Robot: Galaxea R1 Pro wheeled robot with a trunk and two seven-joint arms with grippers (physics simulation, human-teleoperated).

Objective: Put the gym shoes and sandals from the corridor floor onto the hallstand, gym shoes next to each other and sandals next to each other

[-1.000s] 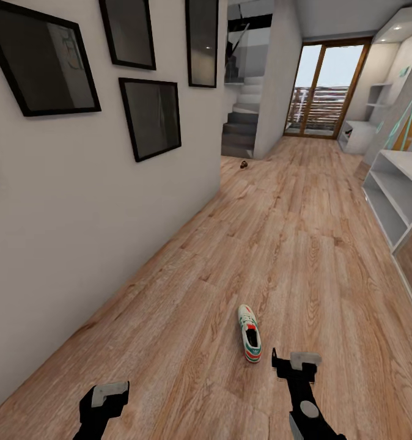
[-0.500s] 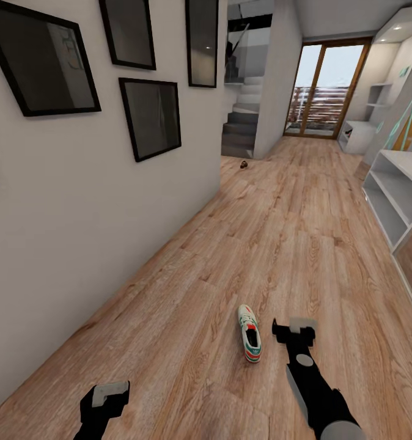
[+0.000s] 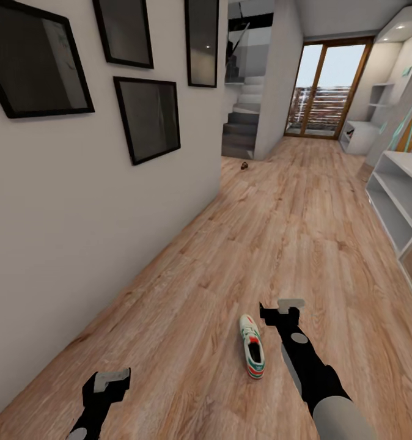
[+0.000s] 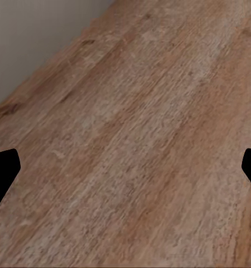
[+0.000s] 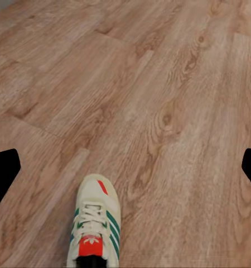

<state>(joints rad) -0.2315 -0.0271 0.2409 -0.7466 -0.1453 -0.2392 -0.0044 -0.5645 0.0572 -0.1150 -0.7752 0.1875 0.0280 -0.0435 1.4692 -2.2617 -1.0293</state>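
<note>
I have extended the right arm (image 3: 280,310), fingers spread wide, to just beside the shoe's (image 3: 252,354) toe on the floor (image 3: 291,232), left fingers (image 3: 108,384) also apparently wide, so pickup comes next; the rack (image 3: 397,189) stands well apart.

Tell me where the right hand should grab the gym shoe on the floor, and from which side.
Probably across the midfoot of the gym shoe, coming straight down from above. It lies flat on its sole on the corridor floor, long and narrow, its sides free. The right hand is open just beyond its toe.
</note>
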